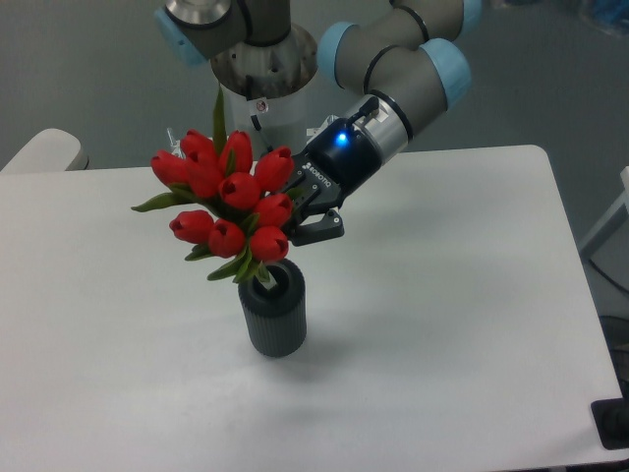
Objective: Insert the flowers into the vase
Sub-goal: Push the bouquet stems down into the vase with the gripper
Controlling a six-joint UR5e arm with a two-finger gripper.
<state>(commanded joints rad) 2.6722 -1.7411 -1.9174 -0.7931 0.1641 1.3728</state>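
Nearest the camera, the white table is carrying the dark grey ribbed vase, which is standing upright with its round mouth facing up and mostly unobstructed on its right side. Just above that mouth, the lowest green leaves and stem ends of the tulip bunch are dipping toward the rim at its left edge; whether any stem is actually reaching inside cannot be told from this view. The red heads are fanning out up and to the left of the vase, so the long axis of the bunch is tilting, with heads high and left and stems low and right, pointing down into the opening.

Behind and to the right of the flowers, the gripper is coming in at a slant from the upper right. Its dark fingers are lying against the far side of the bunch, apparently pinching the stems, though the blooms are hiding the contact itself; judging by how the bunch is hanging in the air, the fingers are closed on it. The stems are therefore lying down and to the left of the fingers, with the vase mouth directly below them.

The coming move is probably turning on lining that tilted axis up over the mouth and lowering along it. Farther back, the arm's base column is standing at the table's rear edge.
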